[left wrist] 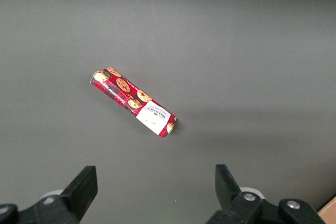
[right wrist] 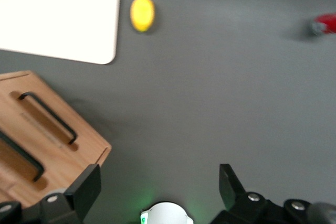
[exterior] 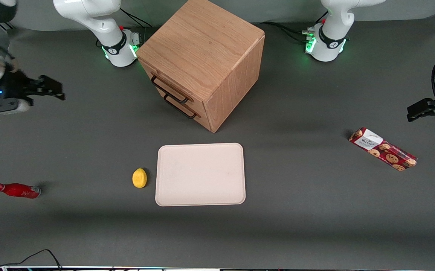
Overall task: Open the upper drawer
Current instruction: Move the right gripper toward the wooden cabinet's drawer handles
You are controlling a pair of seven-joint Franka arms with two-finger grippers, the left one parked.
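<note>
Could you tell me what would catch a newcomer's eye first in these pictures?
Probably the oak cabinet mid-table, its upper drawer shut. Nearer the front camera lies a pale tray with a yellow lemon beside it. The gripper hangs open above the table at the working arm's end, well clear of the drawer.

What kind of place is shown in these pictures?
Probably a robot lab test bench: a grey table bears a small wooden cabinet with its upper drawer shut, a tray and a lemon. The gripper hangs open beside the cabinet.
</note>
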